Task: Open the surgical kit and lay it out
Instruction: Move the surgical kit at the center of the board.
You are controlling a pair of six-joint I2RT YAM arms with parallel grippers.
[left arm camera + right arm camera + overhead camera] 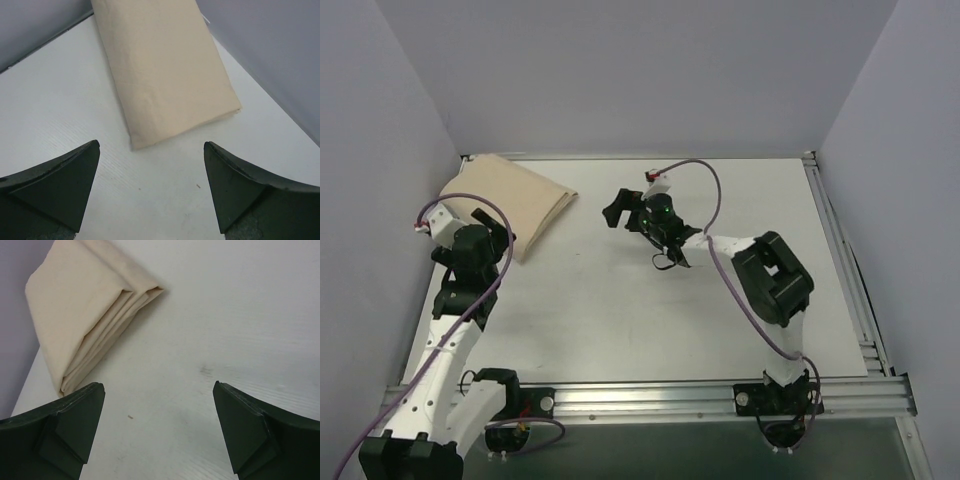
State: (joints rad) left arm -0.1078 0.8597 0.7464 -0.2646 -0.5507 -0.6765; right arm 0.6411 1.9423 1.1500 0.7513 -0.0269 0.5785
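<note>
The surgical kit [510, 205] is lying flat on the white table [640, 320], folded shut. The two grey walls are meeting just behind it. The left gripper [151, 144] is hovering just short of the kit's near short end, jaws spread wide and gripping nothing. The kit's long axis is running straight away from that gripper, leaning a little to one side. The right gripper [159, 385] is hanging well apart from the kit, off its layered side. Its jaws are also standing open and empty. So the left arm is sitting much nearer.

The bundle is showing as soft, matte beige cloth, a flattish oblong with rounded folds. On the side facing the right gripper, several stacked fold edges are stepping out, likely the easier place to catch a flap. Nothing metal is showing.
</note>
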